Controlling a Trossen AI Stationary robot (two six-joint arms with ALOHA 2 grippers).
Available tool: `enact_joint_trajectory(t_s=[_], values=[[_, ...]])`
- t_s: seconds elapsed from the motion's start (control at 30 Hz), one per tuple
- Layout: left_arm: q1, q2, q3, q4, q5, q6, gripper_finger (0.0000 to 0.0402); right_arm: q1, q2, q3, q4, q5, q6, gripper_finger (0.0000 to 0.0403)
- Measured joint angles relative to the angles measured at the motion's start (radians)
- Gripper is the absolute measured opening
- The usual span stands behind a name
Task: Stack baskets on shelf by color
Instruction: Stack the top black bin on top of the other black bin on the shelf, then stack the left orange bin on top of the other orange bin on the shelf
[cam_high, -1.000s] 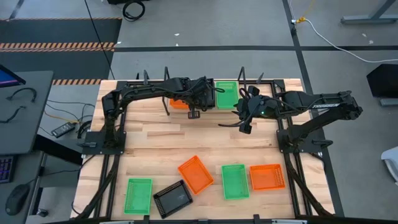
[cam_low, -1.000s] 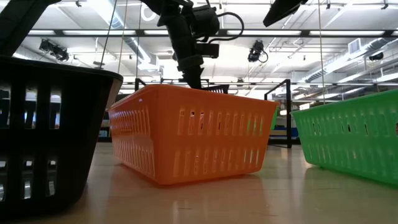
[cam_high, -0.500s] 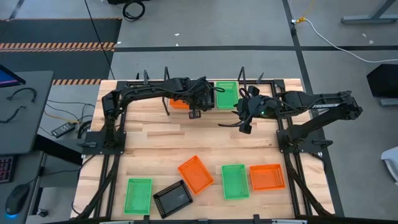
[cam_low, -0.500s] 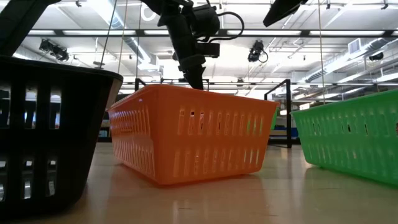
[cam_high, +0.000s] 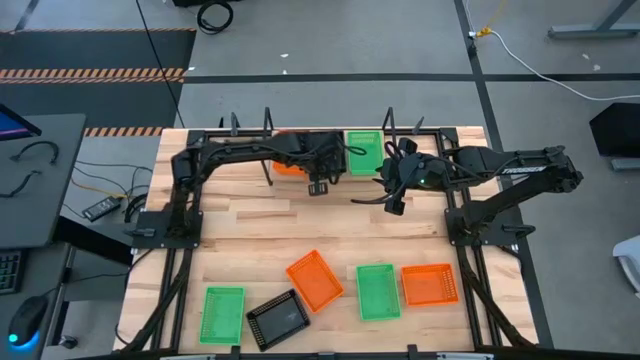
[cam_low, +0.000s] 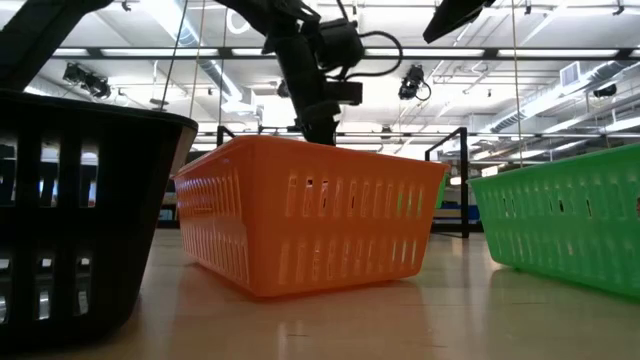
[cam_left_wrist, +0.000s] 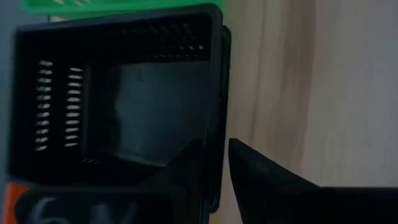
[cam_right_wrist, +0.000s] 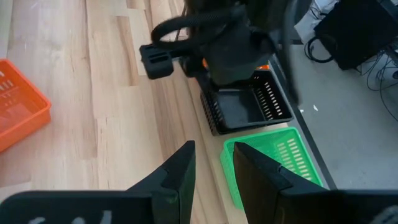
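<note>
1. Now: L gripper (cam_left_wrist: 214, 146) at black basket (cam_left_wrist: 124, 93) wall on shelf (cam_high: 388, 125); grip can't be told.
2. R gripper (cam_right_wrist: 213, 149) narrow, empty, nearby.
3. Risk: a snagged wall on pull-away could drag basket off shelf.

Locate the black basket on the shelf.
High view: mostly hidden under the left gripper, between the orange and green baskets; right wrist view shows it clearly.

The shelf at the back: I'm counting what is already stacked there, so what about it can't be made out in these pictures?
- High view: the left gripper covers most of the black basket, and that arm overlaps the orange basket.
- Low view: the shelf is hidden behind the front orange basket.
- All views: how many baskets are nested in each pile cannot be told.
</note>
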Motion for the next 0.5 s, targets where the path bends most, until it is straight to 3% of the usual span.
enact_joint_trajectory(t_s=[0.5], values=[[-0.004,-0.066,0.000,-0.004,-0.050,0.021,0.0076,0.000,0.000,0.000,0.001,0.000,0.003,0.0114]])
